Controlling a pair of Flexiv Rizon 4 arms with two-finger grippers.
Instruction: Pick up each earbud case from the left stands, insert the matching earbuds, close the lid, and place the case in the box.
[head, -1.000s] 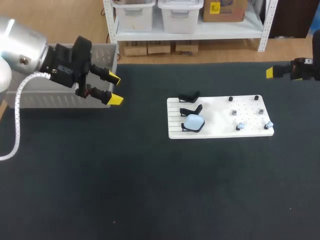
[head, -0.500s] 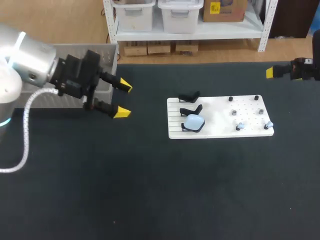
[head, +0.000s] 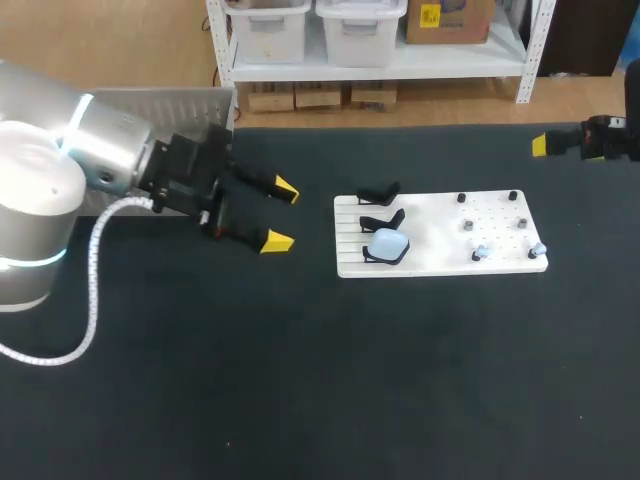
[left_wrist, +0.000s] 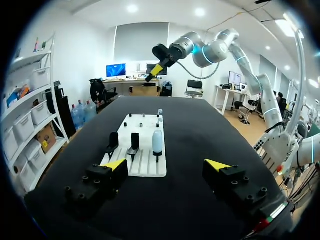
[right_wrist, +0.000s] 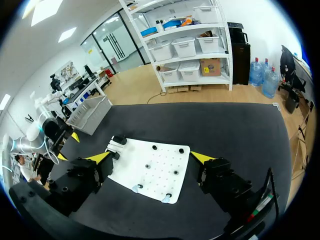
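1. Your left arm (head: 110, 165) comes in from the left side. Its forearm lies low and almost level over the table (head: 300, 380), and the wrist is turned so the fingers point toward the white board (head: 440, 240).
2. Your left gripper (head: 281, 215) has its fingers spread wide with nothing between them. It hangs short of the board and does not touch it.
3. From the left wrist, the pale blue earbud case (left_wrist: 157, 141) stands upright on a black stand at the board's near end. It is straight ahead of the gap between the fingers.
4. Two other black stands (left_wrist: 134, 141) sit beside the case, ahead of one finger.
5. Small earbuds (head: 481, 252) sit on the board beyond the case. Two are pale blue and the rest are darker.
6. Your right arm (left_wrist: 210, 50) is raised above the far end of the table with its elbow bent, and it points down toward the table.
7. Your right gripper (right_wrist: 150, 158) is also wide apart and holds nothing. The board lies beneath it, ahead of its fingers and well apart from them.
8. The grey box (head: 180, 100) sits behind your left arm, away from its fingers.
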